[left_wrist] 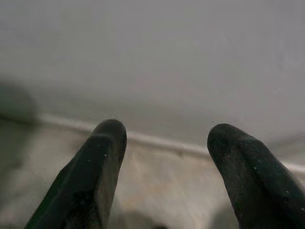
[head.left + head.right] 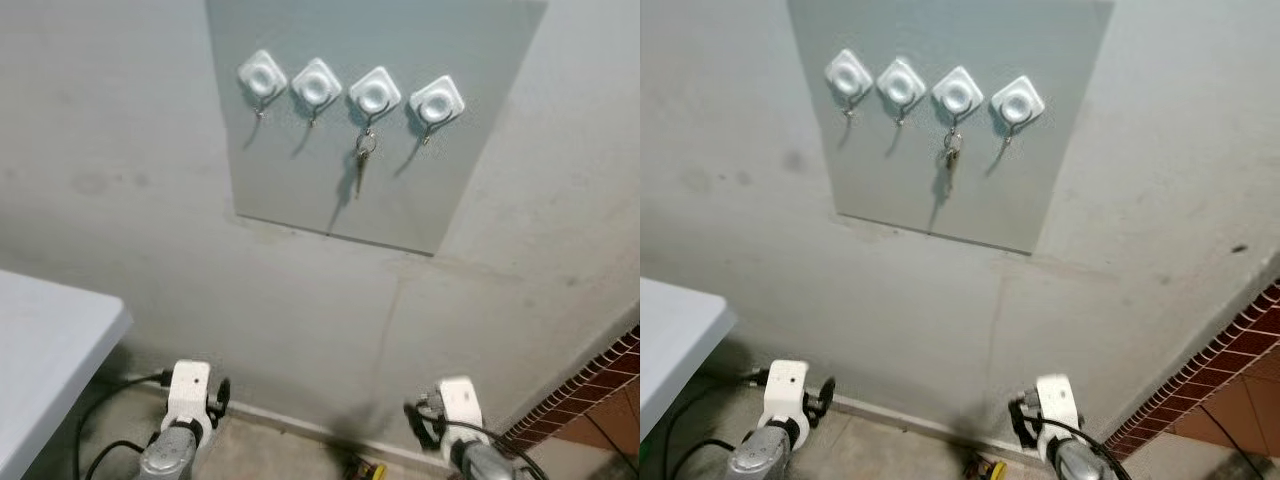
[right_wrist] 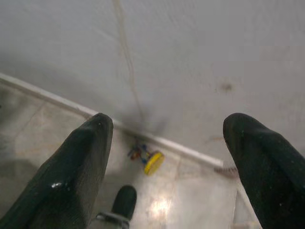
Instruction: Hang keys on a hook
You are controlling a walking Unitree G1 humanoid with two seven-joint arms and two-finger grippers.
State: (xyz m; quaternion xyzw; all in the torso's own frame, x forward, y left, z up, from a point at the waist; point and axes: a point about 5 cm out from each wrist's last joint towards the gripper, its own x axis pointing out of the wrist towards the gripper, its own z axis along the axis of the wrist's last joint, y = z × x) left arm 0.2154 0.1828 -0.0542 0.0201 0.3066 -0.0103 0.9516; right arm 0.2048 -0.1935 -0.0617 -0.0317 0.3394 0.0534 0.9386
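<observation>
A grey wall (image 2: 150, 200) carries a smoother, paler grey panel (image 2: 300, 190) mounted flat against it, with a faint vertical seam running down the plaster below. At the wall's foot a white skirting strip (image 3: 57, 99) meets a mottled stone floor (image 3: 43, 129). On that floor, close to the skirting, lies a small yellow object (image 3: 153, 162) with blue and red bits beside it, possibly a toy, too blurred to tell. A white table (image 2: 40, 350) juts in at the left, and red brick tiling (image 2: 590, 400) borders the right.
</observation>
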